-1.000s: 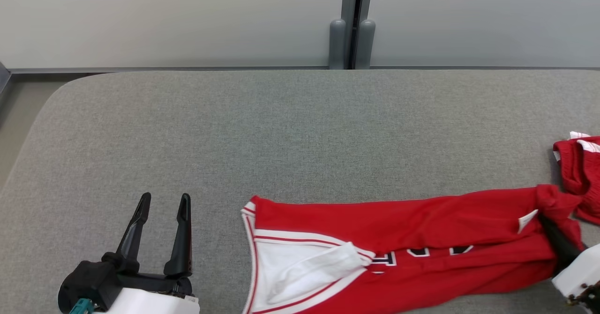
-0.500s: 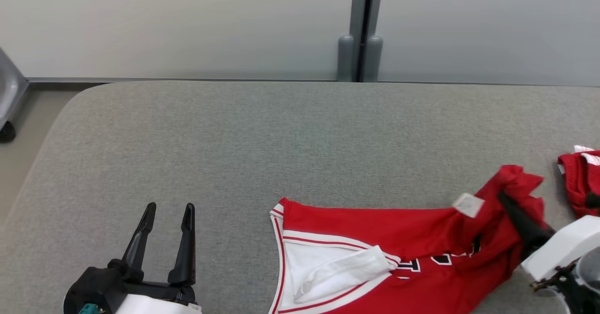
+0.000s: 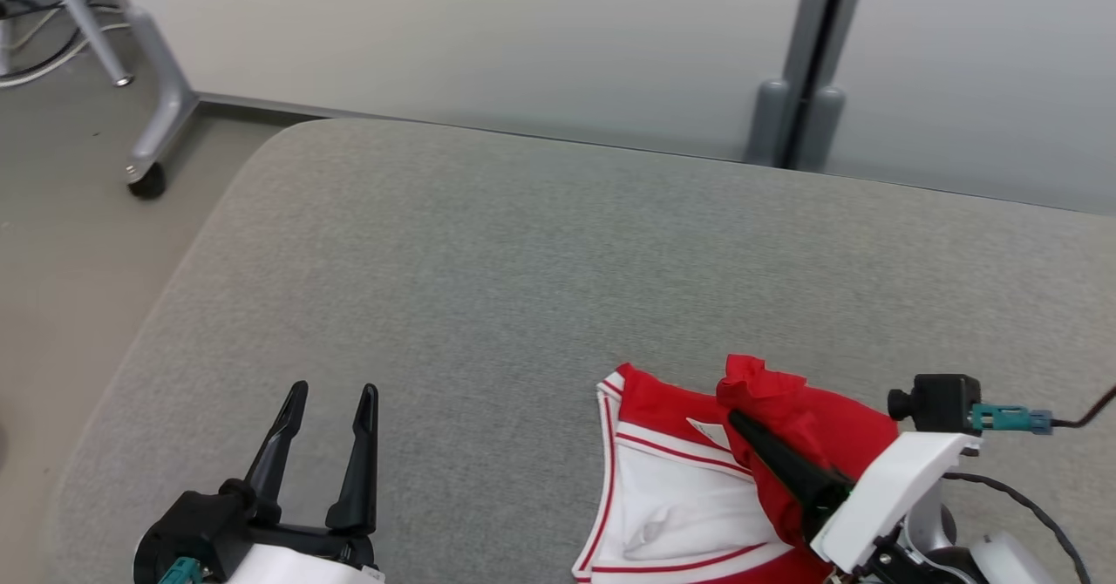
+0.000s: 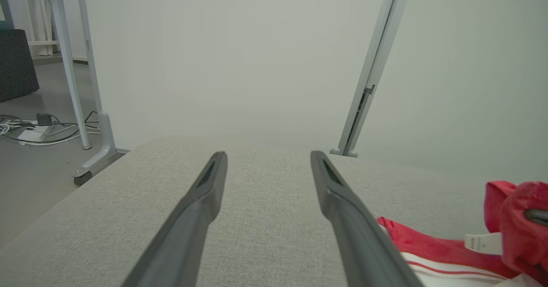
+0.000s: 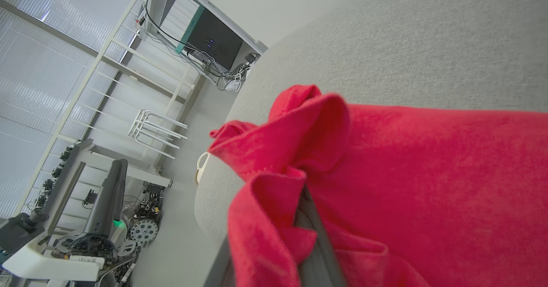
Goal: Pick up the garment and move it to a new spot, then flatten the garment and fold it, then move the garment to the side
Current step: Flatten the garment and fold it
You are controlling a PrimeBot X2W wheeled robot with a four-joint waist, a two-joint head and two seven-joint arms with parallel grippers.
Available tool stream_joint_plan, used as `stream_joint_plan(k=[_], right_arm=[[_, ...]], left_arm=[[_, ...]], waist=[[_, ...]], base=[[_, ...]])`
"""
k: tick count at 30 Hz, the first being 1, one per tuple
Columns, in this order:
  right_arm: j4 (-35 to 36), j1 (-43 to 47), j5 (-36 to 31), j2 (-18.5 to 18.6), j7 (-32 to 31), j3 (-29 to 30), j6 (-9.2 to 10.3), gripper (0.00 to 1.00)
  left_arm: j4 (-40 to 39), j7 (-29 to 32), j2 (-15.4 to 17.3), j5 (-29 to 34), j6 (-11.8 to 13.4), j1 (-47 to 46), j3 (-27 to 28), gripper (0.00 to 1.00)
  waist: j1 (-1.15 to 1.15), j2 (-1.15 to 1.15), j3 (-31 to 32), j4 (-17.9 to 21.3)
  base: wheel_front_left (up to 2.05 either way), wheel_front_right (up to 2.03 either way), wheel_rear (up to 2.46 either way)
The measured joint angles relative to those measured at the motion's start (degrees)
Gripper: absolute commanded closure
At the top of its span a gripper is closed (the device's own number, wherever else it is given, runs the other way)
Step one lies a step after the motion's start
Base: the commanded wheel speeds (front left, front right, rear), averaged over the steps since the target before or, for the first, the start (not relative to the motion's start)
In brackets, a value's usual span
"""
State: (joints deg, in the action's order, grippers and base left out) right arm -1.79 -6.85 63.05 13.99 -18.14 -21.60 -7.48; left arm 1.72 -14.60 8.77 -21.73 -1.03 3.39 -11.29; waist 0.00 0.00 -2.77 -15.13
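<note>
Grey table (image 3: 488, 244) | right tool (image 3: 741, 423) pinching red garment (image 3: 837, 431) | left tool (image 3: 335, 392) spread

**Legible markings.** No text can be read with certainty. Left wrist view, lower right: a white sewn-in tag (image 4: 481, 243) on the red garment (image 4: 428, 246) carries small dark print, too fine to make out. Right wrist view, lower left: a white label (image 5: 81, 259) on a pale machine base (image 5: 51, 266) shows dark characters that seem to end in "101"; the rest is too small to tell.
</note>
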Motion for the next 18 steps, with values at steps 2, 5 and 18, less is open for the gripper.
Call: stream_joint_plan(k=[2,5,18], right_arm=[[-2.1,-0.98,-0.15,-0.67,0.12,-0.87,0.01,1.0],[-5.81,-2.4,-0.33,-1.77,0.48,-2.19,0.01,1.0],[-16.46,-7.55,-0.24,-5.45,3.69,-7.51,0.01,0.0]], left_arm=[[0.33,0.04,0.0,-0.02,-0.01,-0.19,-0.18,0.0],[0.76,0.21,-0.1,-0.04,-0.19,-0.58,-0.53,0.0],[2.53,0.0,-0.09,-0.65,-0.47,-2.24,-0.48,0.0]], waist=[[0.0,0.0,-0.15,-1.56],[0.0,0.0,-0.51,-3.7],[0.0,0.0,-2.09,-4.33]], base=[[0.0,0.0,0.0],[0.0,0.0,0.0],[0.0,0.0,0.0]])
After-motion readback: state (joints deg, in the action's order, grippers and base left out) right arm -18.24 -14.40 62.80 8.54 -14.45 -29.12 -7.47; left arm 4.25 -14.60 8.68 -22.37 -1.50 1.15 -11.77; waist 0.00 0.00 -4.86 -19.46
